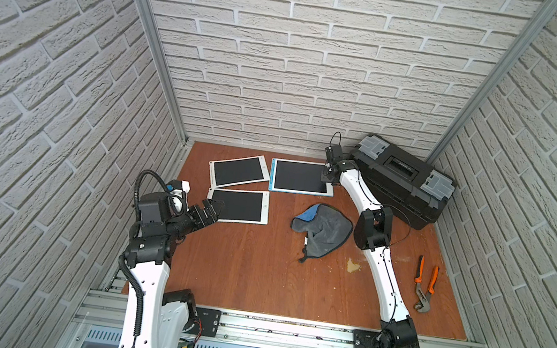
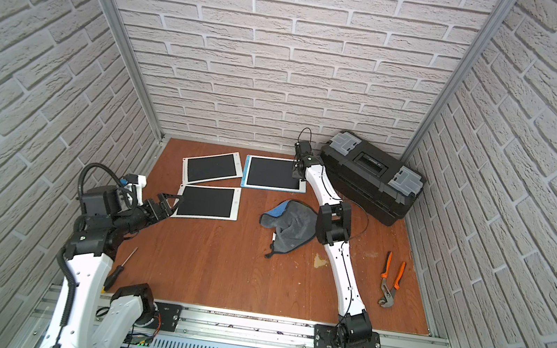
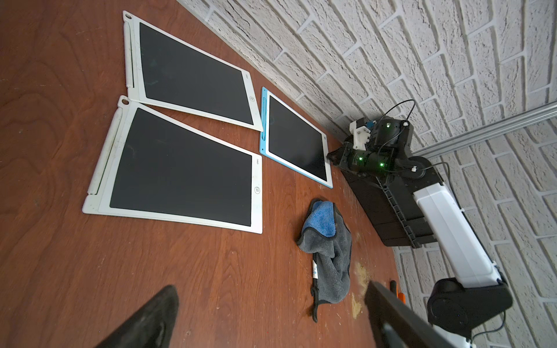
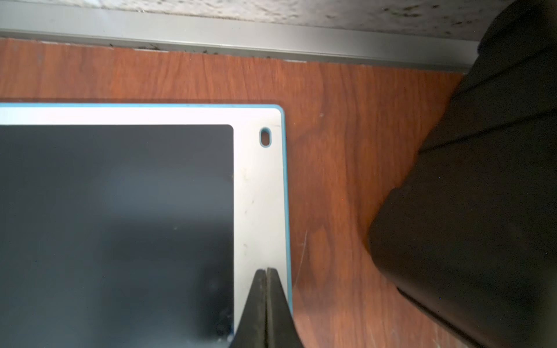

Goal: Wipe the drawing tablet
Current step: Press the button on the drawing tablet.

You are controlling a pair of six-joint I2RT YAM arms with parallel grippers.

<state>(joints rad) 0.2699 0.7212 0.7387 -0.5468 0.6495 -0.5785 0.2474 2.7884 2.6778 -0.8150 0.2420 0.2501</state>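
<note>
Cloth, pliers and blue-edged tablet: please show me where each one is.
cloth (image 1: 326, 230), in a top view, its grey middle.
pliers (image 1: 432, 280), in a top view, one orange handle.
blue-edged tablet (image 1: 300, 177), in a top view, its dark screen.

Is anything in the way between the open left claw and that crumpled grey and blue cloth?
Nothing visible. Between the left gripper and the crumpled grey and blue cloth lies nothing that blocks the way; the nearest white-framed drawing tablet lies flat beneath that path.

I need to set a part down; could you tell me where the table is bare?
Most room: the table's near middle, between the nearest tablet, the cloth and the front rail. A strip separates right arm and pliers. Crowded: the far edge, tablets to toolbox.
</note>
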